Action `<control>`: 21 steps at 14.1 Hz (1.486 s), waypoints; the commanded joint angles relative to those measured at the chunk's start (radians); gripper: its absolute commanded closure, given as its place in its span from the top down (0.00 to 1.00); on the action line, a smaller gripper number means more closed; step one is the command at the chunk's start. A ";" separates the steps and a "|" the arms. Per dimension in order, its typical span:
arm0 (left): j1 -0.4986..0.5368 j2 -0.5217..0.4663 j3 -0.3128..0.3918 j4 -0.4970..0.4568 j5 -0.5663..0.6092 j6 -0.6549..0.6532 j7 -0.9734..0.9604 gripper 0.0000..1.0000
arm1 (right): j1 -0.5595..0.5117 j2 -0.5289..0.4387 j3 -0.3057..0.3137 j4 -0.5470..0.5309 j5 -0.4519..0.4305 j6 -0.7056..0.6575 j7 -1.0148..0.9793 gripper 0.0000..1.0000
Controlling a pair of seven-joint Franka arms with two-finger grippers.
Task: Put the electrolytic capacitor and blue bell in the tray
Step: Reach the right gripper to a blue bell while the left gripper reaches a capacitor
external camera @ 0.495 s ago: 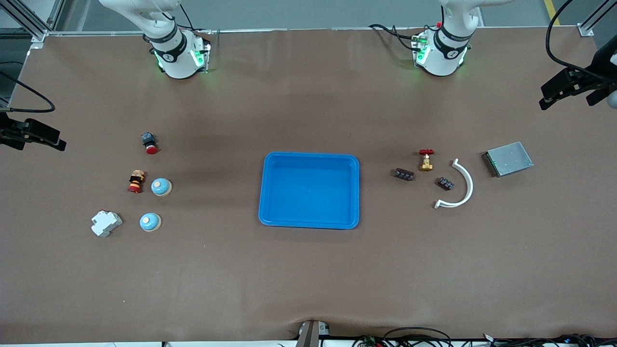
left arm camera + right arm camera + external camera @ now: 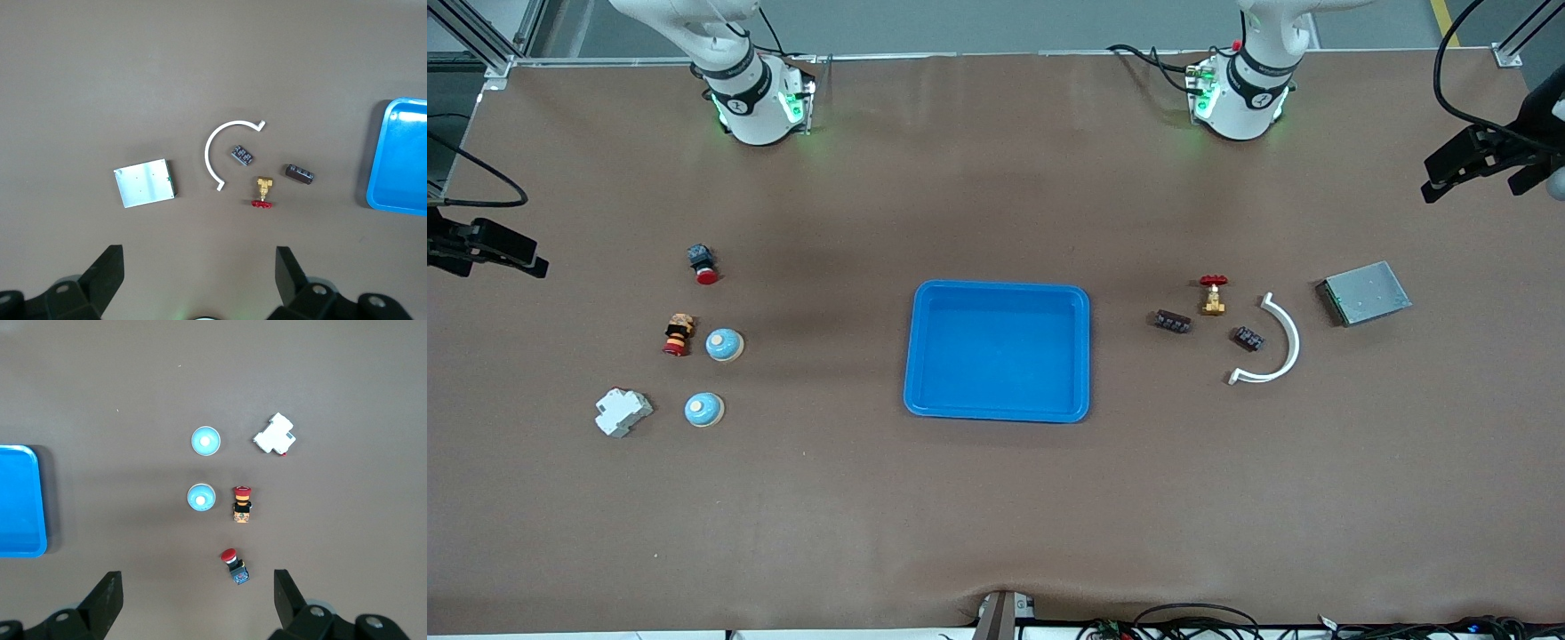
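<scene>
The bright-blue tray (image 2: 997, 286) lies empty at mid-table and shows in both wrist views (image 2: 377, 167) (image 2: 41, 500). Two dark electrolytic capacitors (image 2: 1172, 321) (image 2: 1249, 339) lie toward the left arm's end and show in the left wrist view (image 2: 299, 174) (image 2: 242, 155). Two blue bells (image 2: 724, 345) (image 2: 703, 409) stand toward the right arm's end and show in the right wrist view (image 2: 201, 497) (image 2: 205, 441). My left gripper (image 2: 200, 267) is open and empty, high over the table near its base. My right gripper (image 2: 197, 593) is open and empty, likewise high near its base.
Beside the capacitors are a red-handled brass valve (image 2: 1213, 294), a white curved strip (image 2: 1276, 342) and a grey metal plate (image 2: 1364, 292). Beside the bells are two red push buttons (image 2: 703, 263) (image 2: 679, 334) and a white breaker (image 2: 623, 412).
</scene>
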 commanded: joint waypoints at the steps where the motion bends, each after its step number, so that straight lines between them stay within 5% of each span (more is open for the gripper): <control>1: -0.001 0.028 -0.004 0.010 0.005 -0.004 0.015 1.00 | -0.007 -0.053 0.002 -0.088 0.014 0.033 -0.002 1.00; 5: -0.016 0.077 -0.018 -0.001 -0.007 0.027 -0.008 1.00 | -0.001 -0.151 0.005 -0.362 0.013 0.218 0.000 1.00; 12: -0.016 0.102 -0.105 -0.135 -0.010 0.158 -0.279 1.00 | 0.014 -0.138 0.008 -0.674 0.011 0.569 0.000 1.00; 21: -0.016 0.102 -0.234 -0.350 -0.005 0.352 -0.616 1.00 | 0.027 0.150 0.009 -0.770 0.013 0.997 0.004 1.00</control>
